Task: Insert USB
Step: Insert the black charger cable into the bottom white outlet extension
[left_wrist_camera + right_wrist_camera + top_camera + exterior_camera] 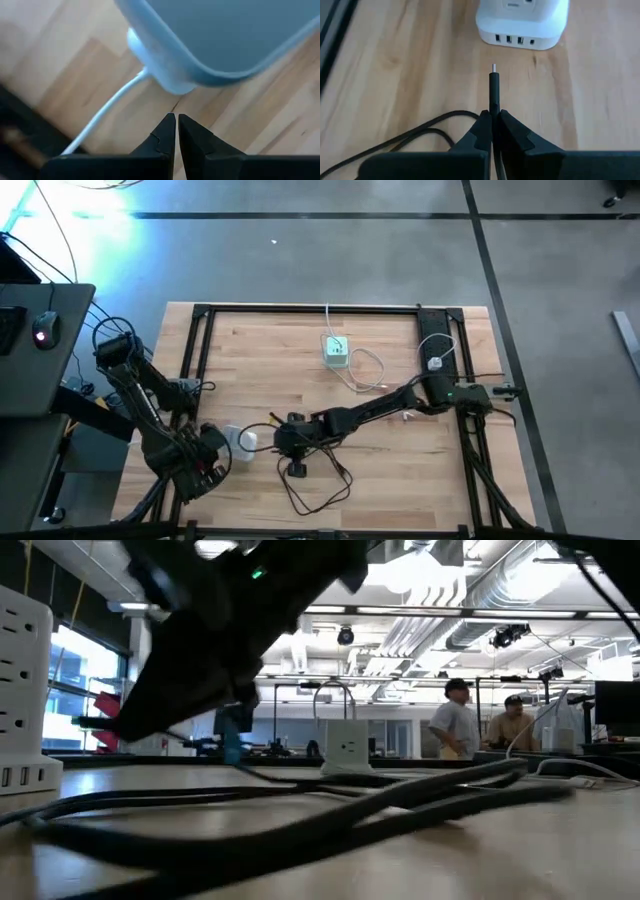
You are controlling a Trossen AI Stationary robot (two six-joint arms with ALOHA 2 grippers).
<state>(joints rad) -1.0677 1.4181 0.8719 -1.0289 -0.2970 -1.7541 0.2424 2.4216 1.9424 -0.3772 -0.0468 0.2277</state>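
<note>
Alignment is the whole job at this step: the right gripper (492, 117) has its jaws pinched tight on the black USB-C plug (493, 85), whose silver tip points at the row of small ports on the white cube-shaped power strip (521, 20), with bare wood still between them. In the right wrist view the tip sits a little to one side of the nearest port, so I judge a small sideways correction should come before any push forward. Keep the plug level with the port row and advance slowly and straight, since the strip seems free to slide on the light wooden table (400, 470). From above, this gripper (290, 442) hovers near the table's front left, beside the strip (240, 440), and the thin black cable (315, 485) loops loosely toward the near edge; watch that it does not drag the plug off line. The left gripper (176, 131), jaws nearly closed and empty, is moving just left of the strip. A second white power cube (336, 350) stands well apart at the far centre.
</note>
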